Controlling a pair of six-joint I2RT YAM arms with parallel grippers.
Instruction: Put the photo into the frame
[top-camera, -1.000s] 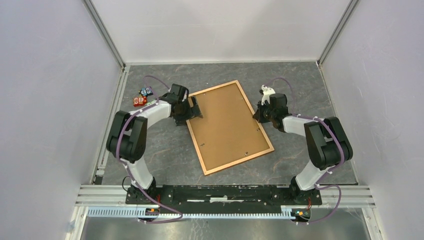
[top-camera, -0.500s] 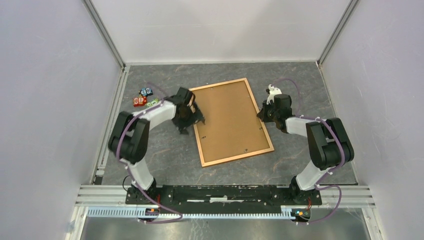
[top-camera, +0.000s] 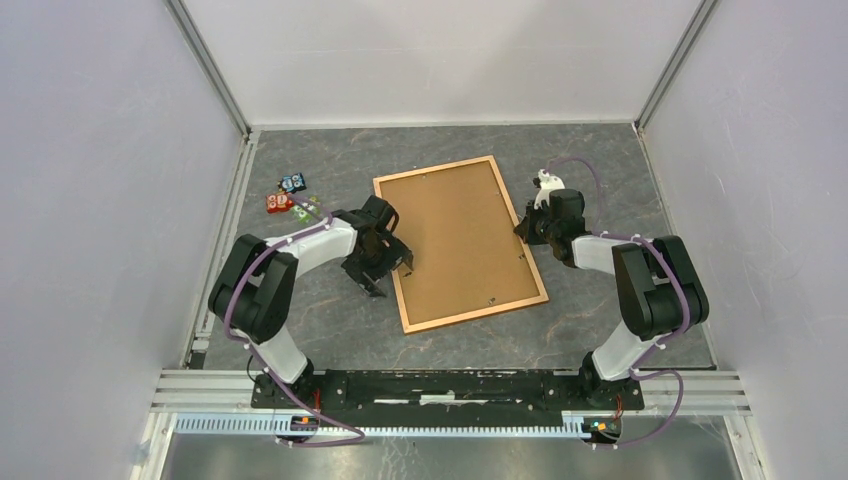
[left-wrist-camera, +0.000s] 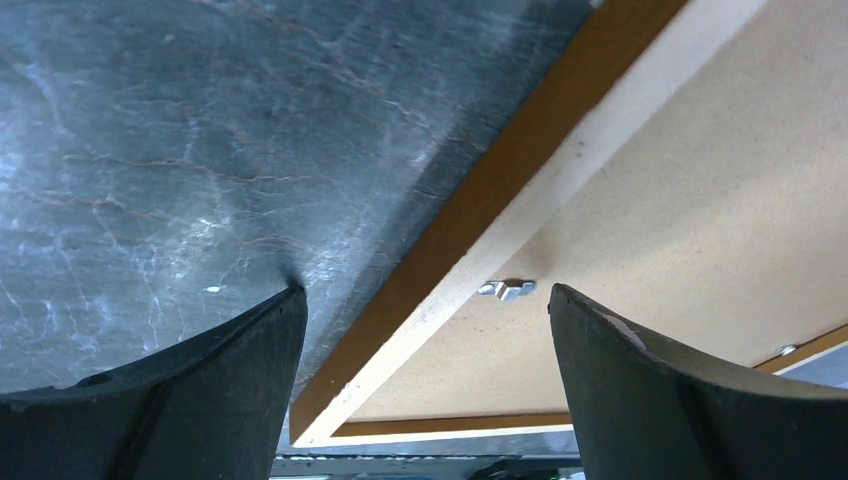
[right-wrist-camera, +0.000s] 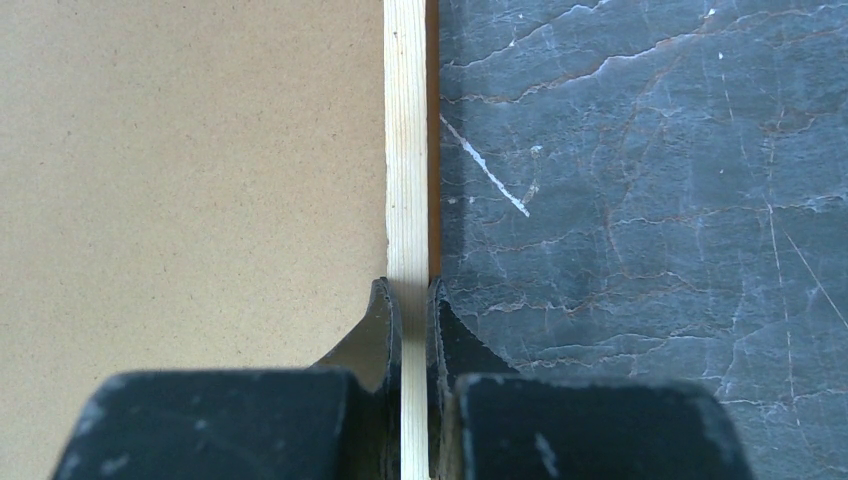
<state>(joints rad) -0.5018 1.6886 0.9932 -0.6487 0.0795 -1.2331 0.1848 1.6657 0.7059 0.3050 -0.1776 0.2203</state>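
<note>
Overhead, the picture frame (top-camera: 462, 243) lies back-side up near the middle of the dark marbled table (top-camera: 330, 300). Its plain brown fibreboard panel faces the camera. Its long axis runs away from the arm bases, with the far end leaning slightly to the left.

The right gripper (top-camera: 524, 228) is at the frame's right long rail, about mid-length. In the right wrist view its fingers (right-wrist-camera: 385, 310) are pressed against either face of the thin pale wooden rail (right-wrist-camera: 405, 150), so this gripper is clamped on the frame.

The left gripper (top-camera: 392, 272) is at the opposite long rail, on its near half. In the left wrist view the jaws stand wide apart and straddle the rail, one finger (left-wrist-camera: 200, 390) over bare table and the other over the fibreboard (left-wrist-camera: 700, 180). Whether either finger touches the wood cannot be told. A small metal turn-button clip (left-wrist-camera: 507, 290) sits on the back panel just inside the rail, between the two fingers.

The photo is not visible in any view, and whether it lies beneath the back panel cannot be told.

Judged from this layout, the next move turns on the left rail and its clip. Both lie directly between the left arm's spread fingers, so that arm is the nearer one. The right arm appears to serve as an anchor on the far side.

A few small coloured items (top-camera: 288, 195) rest well apart from the frame, near the table's left edge.
</note>
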